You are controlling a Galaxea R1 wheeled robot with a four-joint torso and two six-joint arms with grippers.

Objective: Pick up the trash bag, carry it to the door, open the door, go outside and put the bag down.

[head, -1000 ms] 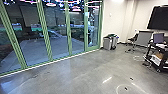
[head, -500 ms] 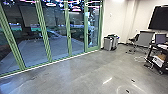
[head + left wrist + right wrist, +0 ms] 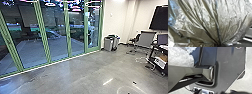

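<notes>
Trash bag [image 3: 230, 18] folds run tight to a gathered neck, pinched, I judge, by the left gripper [image 3: 218, 45]; whether the right jaws are spread or pressed together, I cannot tell. Compared with 1 second ago, the grey bins [image 3: 108, 45] and black cart [image 3: 158, 64] sit farther right in the head view, so the robot is likely rolling forward, carrying its load. The rightmost glass panel [image 3: 86, 30], probably the door, looks closed and needs opening.

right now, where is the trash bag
The trash bag is in front of the left wrist camera, its folds gathered; in the right wrist view, crinkled plastic, likely the bag, shows beside the robot's dark plate.
</notes>
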